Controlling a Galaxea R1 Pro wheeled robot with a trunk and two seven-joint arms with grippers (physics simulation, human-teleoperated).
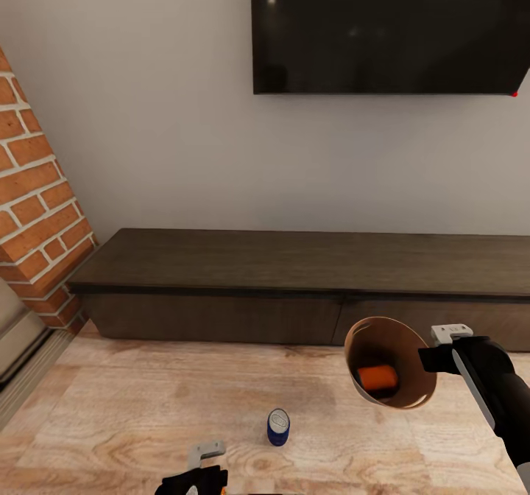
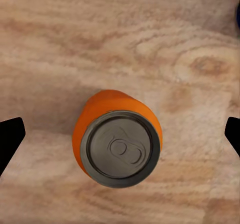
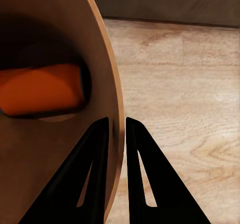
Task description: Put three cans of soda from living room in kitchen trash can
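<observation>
My right gripper [image 1: 436, 353] is shut on the rim of the tash can [image 1: 383, 335], holding it off the floor and tilted, with its tan-brown mouth facing me. An orange can of soda [image 1: 377, 378] lies inside. The right wrist view shows both fingers [image 3: 95, 169] pinching the bin wall [image 3: 50, 179], with the orange can [image 3: 40, 89] deep within. A blue can [image 1: 278, 427] stands upright on the floor. My left gripper [image 2: 120, 136] is open, looking straight down on another orange can [image 2: 120, 149] that stands between its spread fingertips.
This is the living room: a long low dark-wood cabinet [image 1: 294, 267] runs along the wall under a black TV [image 1: 390, 27]. The red brick fireplace [image 1: 37, 208] stands at the left. Light wood floor [image 1: 147, 406] lies in front of me.
</observation>
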